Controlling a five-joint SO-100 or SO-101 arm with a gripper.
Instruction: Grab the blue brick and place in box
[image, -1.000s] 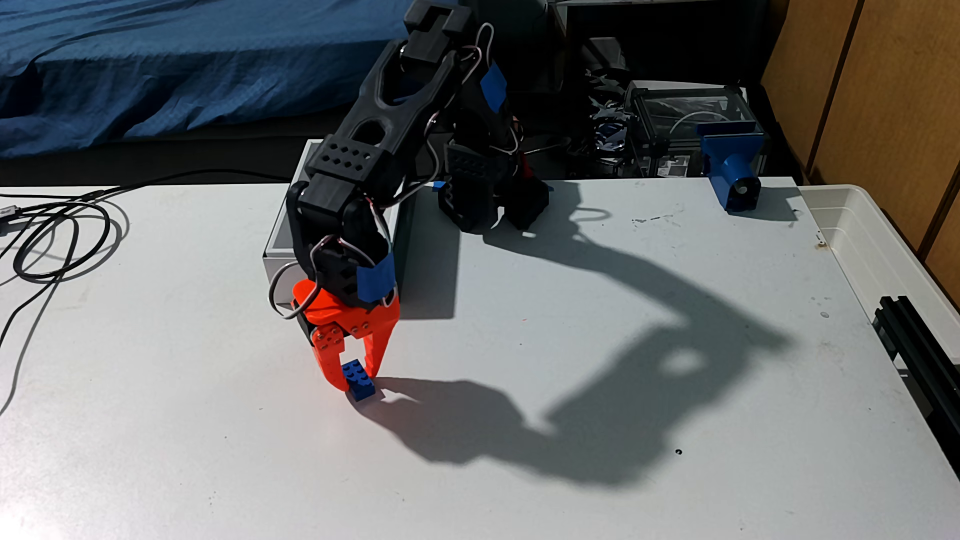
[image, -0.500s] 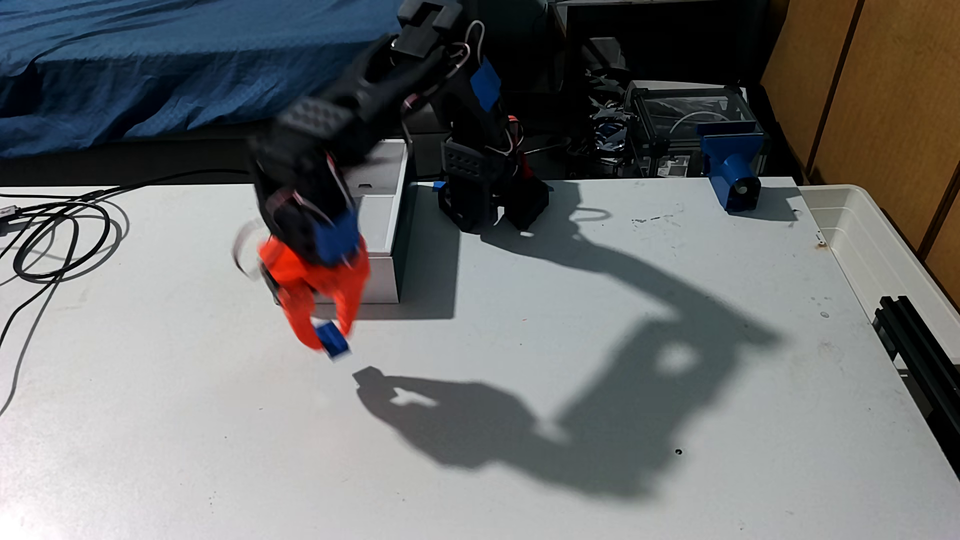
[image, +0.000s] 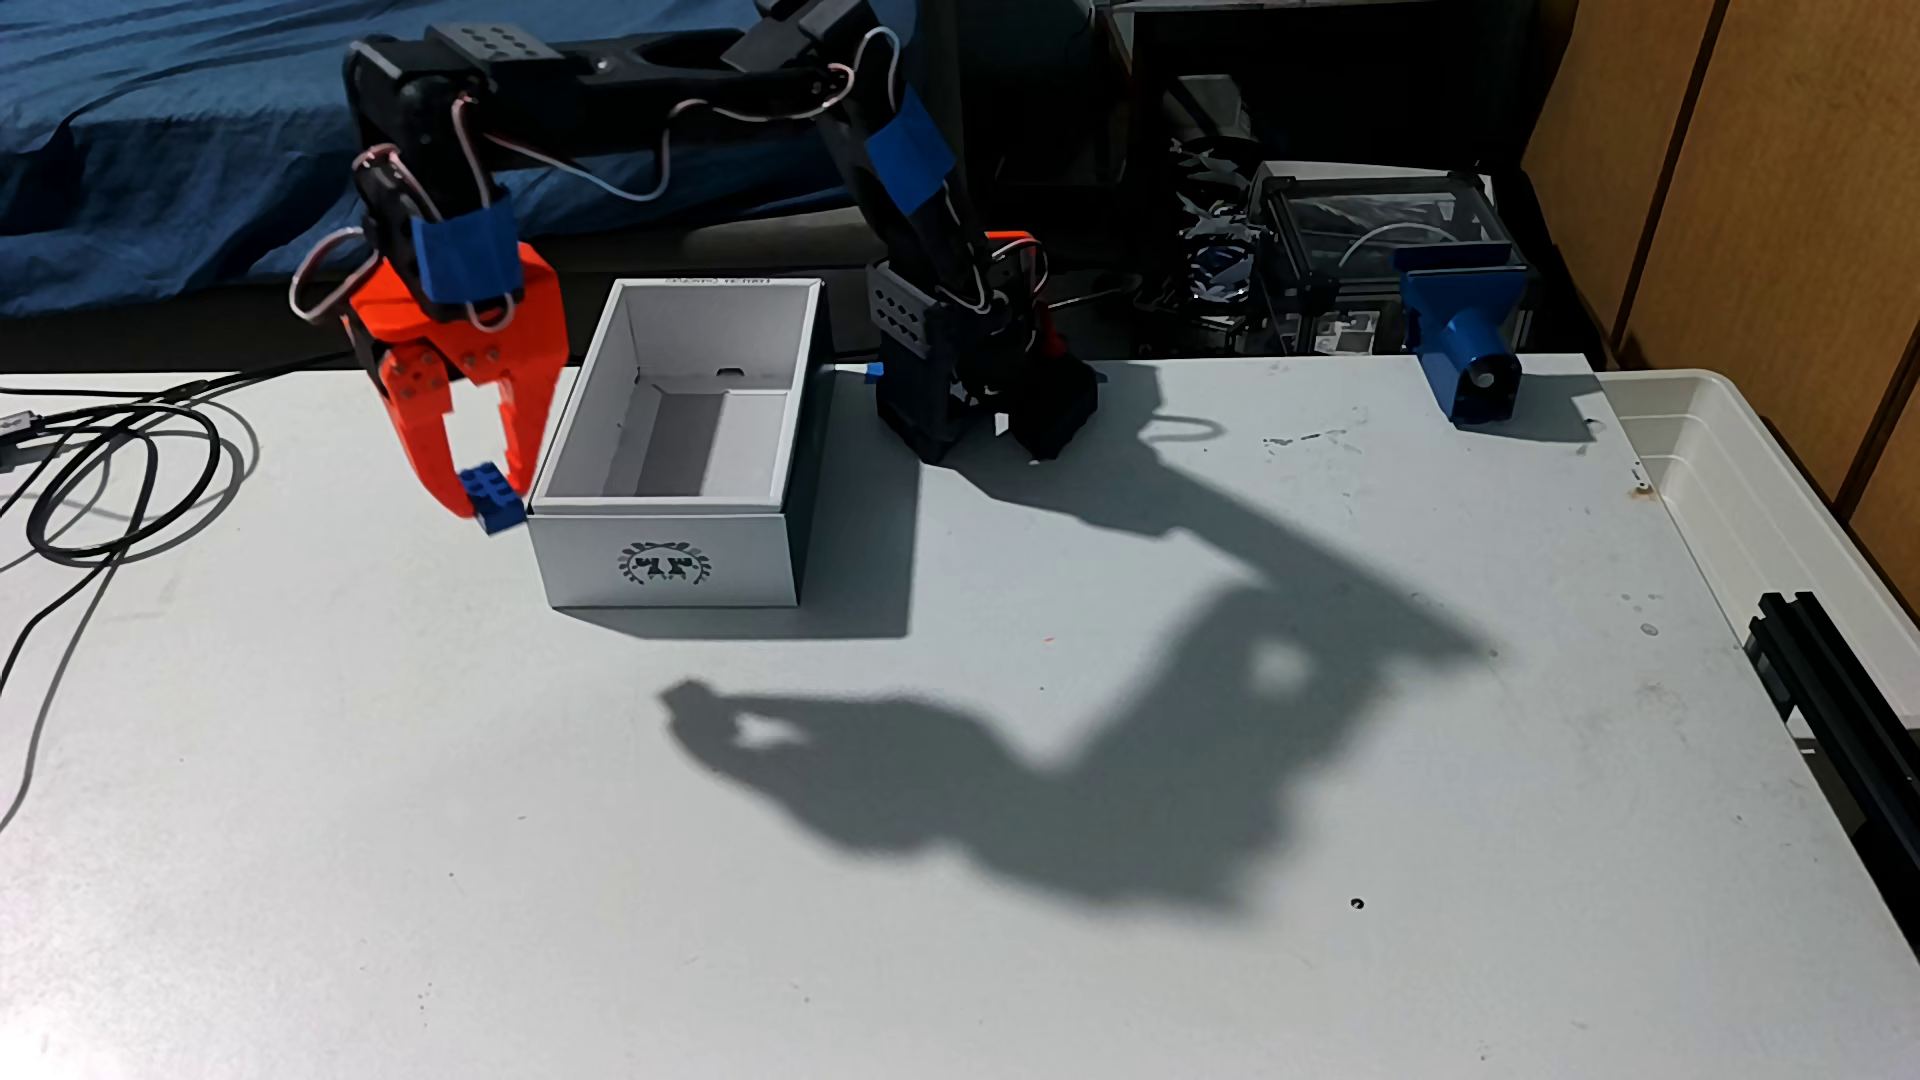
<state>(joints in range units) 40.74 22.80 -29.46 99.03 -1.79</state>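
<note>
Big change from a second ago: back then planted low on the tabletop (image: 935, 831) in front of the box (image: 665, 561), pinching the blue brick (image: 490, 501) right on the surface; half a second ago mid-swing and blurry, brick already off the surface. Now lifted well clear and swung over to the left in the fixed view, orange gripper (image: 488, 498) pointing down with the fingers (image: 426, 457) clamped on the brick, which hangs in the air just beside the box's near left corner, outside the walls. Hard to tell whether actually touching the box rim or just lined up with it. Box fully uncovered now, nothing visible inside, wreath emblem plain on the near short side, same spot as before. Black arm (image: 623, 62) stretched out nearly level up top, blue tape around the wrist. Shadow on the tabletop slid left and spread out along with the move. Blue printed mount (image: 1460, 332) at the far right edge, cable coil (image: 114, 478) on the left and translucent bin (image: 1766, 488) on the right all unmoved.
</note>
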